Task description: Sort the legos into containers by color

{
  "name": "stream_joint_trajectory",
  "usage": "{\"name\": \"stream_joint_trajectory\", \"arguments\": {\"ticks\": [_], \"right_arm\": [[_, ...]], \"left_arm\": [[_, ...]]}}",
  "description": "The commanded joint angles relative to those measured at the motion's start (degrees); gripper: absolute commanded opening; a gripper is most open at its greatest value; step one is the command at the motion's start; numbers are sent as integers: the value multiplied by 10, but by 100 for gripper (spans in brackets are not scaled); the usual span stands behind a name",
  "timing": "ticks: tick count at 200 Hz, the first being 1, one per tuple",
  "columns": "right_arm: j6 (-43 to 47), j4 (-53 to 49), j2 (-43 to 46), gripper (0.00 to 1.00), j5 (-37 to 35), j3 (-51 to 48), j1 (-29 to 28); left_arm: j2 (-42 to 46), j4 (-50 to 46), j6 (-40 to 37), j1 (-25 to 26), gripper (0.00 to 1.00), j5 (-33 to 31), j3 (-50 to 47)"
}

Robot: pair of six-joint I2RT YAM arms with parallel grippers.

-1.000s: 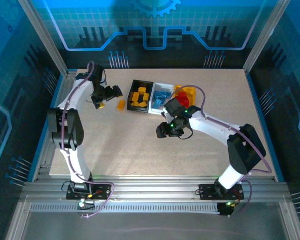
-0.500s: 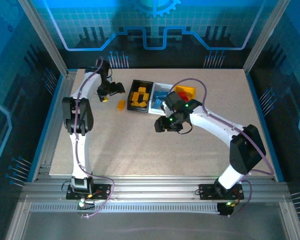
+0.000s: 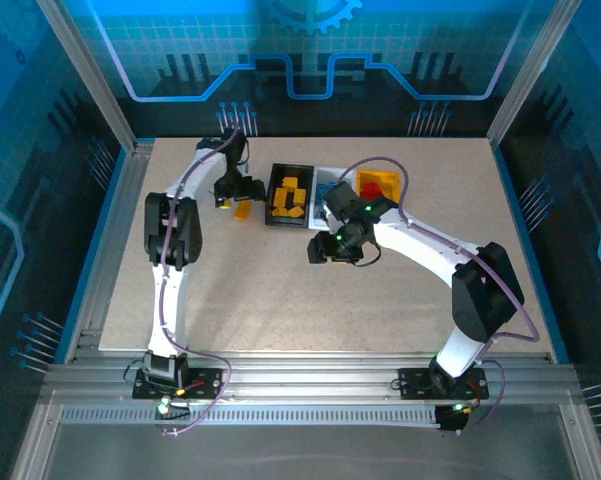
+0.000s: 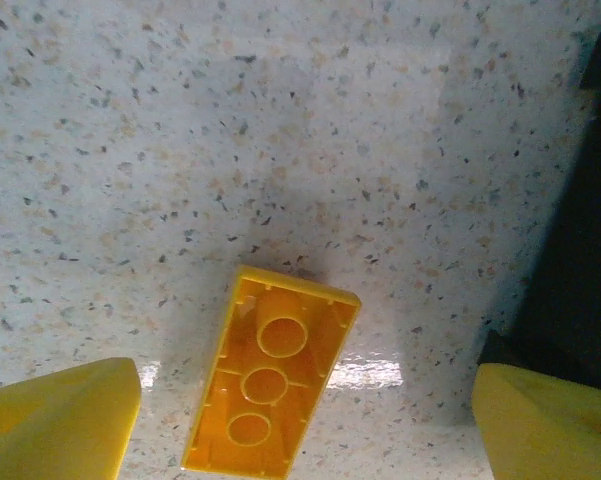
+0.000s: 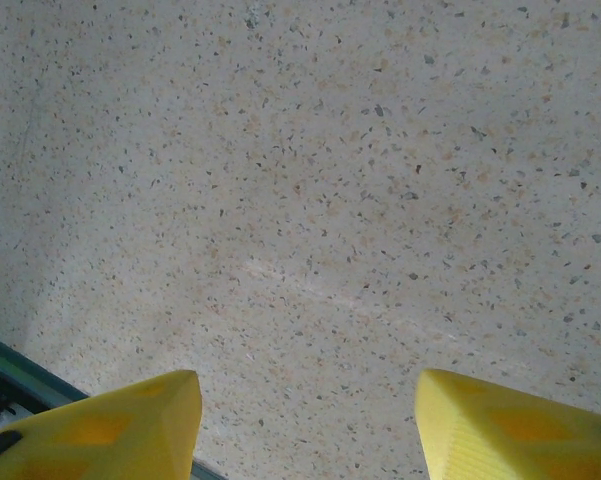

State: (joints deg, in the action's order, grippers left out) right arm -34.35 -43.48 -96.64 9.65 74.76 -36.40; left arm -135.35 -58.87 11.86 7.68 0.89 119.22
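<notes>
picking step: left claw (image 4: 305,405) hangs wide astride the upturned yellow lego (image 4: 270,375) on the tabletop (image 4: 280,120), black bin (image 4: 580,220) just beside. next it should drop and pinch the long sides. right claw (image 5: 310,425) parted, empty.

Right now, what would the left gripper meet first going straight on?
The left gripper would probably meet the yellow brick, lying hollow-side up between its open fingers; depth is unclear.
</notes>
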Motion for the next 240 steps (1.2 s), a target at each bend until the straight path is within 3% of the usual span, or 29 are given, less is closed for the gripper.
{"name": "stream_joint_trajectory", "arguments": {"ticks": [1,82,156,240], "right_arm": [[-2,-14,-3,60,6,11,-11],[2,-16,3,60,4,1,-11],[-5,-15,-3,60,-4,10,-20],[10,-27,-31,60,-10,64,-28]], "left_arm": [[-11,-18,-16,-1,85,-21,-12],[-22,-11,-35,-8,70,-54,-35],[19,24,-35,-21,40,-33,-112],[168,95,23,-24,35,43,-288]]}}
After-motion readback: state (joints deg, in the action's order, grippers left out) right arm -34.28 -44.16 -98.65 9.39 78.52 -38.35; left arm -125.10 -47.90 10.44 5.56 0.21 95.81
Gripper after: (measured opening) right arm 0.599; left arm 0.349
